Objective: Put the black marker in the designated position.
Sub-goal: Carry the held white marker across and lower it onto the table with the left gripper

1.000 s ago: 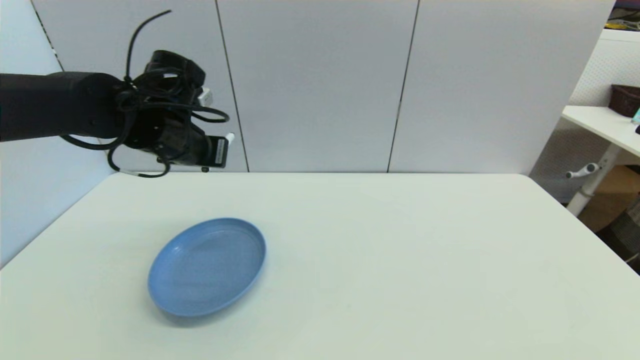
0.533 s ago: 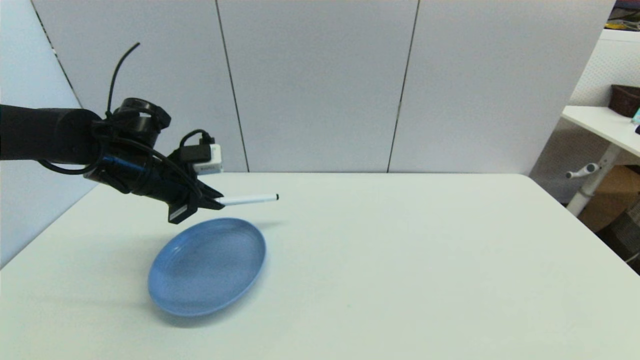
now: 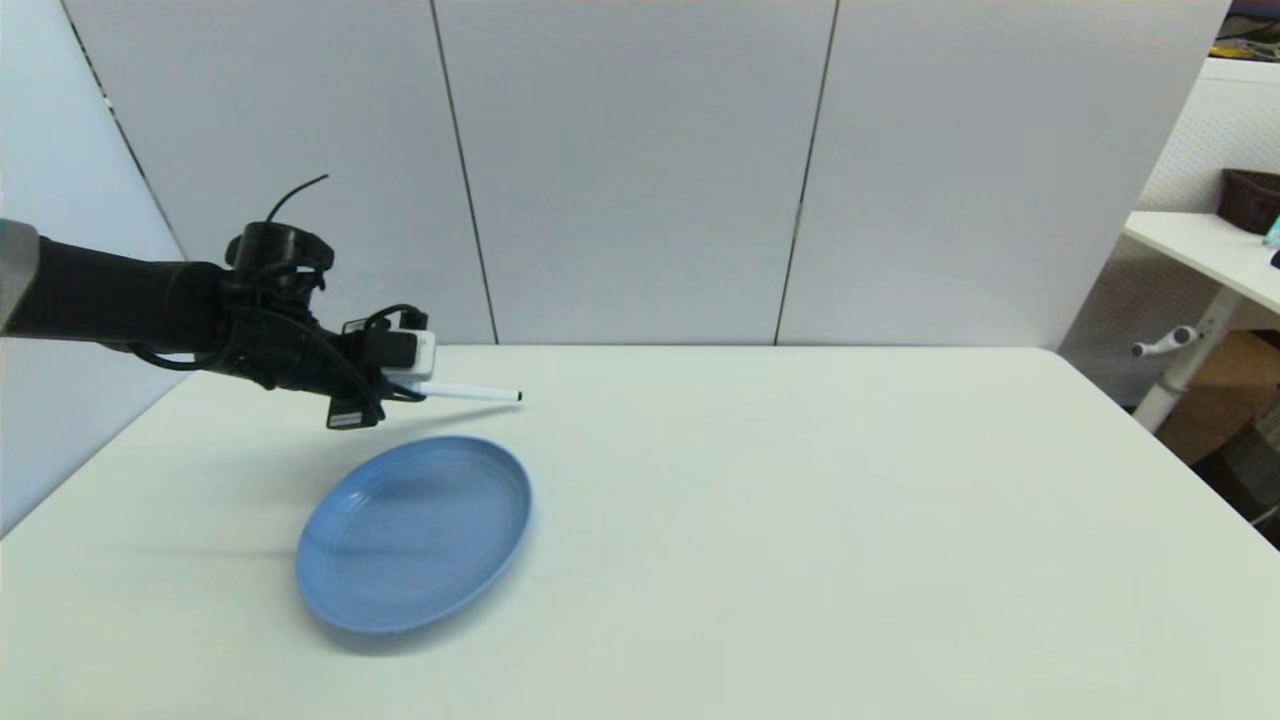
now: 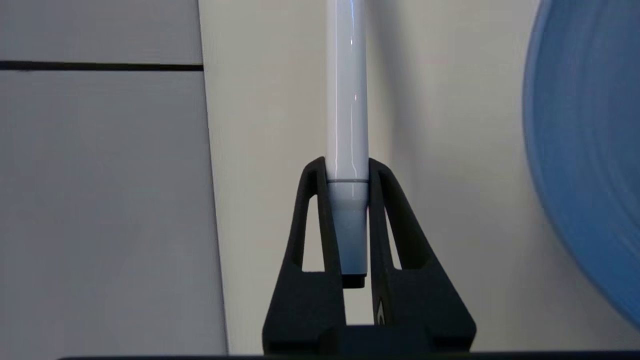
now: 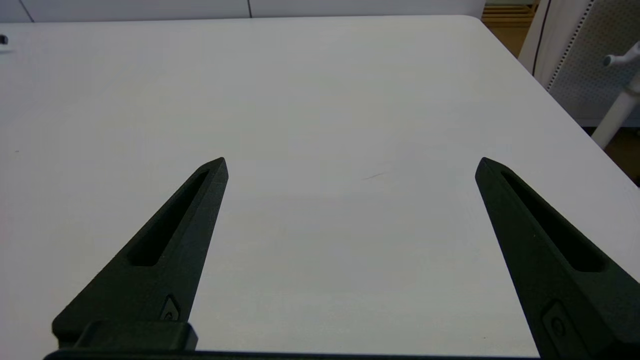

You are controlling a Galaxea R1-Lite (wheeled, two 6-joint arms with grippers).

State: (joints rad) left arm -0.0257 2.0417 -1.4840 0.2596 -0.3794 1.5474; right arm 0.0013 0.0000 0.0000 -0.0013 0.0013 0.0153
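The black marker (image 3: 468, 393), a slim white pen with a small black tip, is held level in the air and points toward the table's right. My left gripper (image 3: 412, 389) is shut on its rear end, hovering just beyond the far rim of the blue plate (image 3: 415, 530). In the left wrist view both fingers (image 4: 312, 200) clamp the marker's barrel (image 4: 347, 100), with the plate's edge (image 4: 590, 150) off to one side. The plate lies empty on the white table (image 3: 800, 500). My right gripper (image 5: 350, 165) stands open low over bare table, outside the head view.
Grey wall panels stand right behind the table's far edge. A second white table with a dark basket (image 3: 1250, 198) sits off to the right, past the table's right edge. A cardboard box is on the floor under it.
My left arm has come down from high against the wall to just above the table behind the plate. The marker now points right, and over the last half second it drew slightly left.
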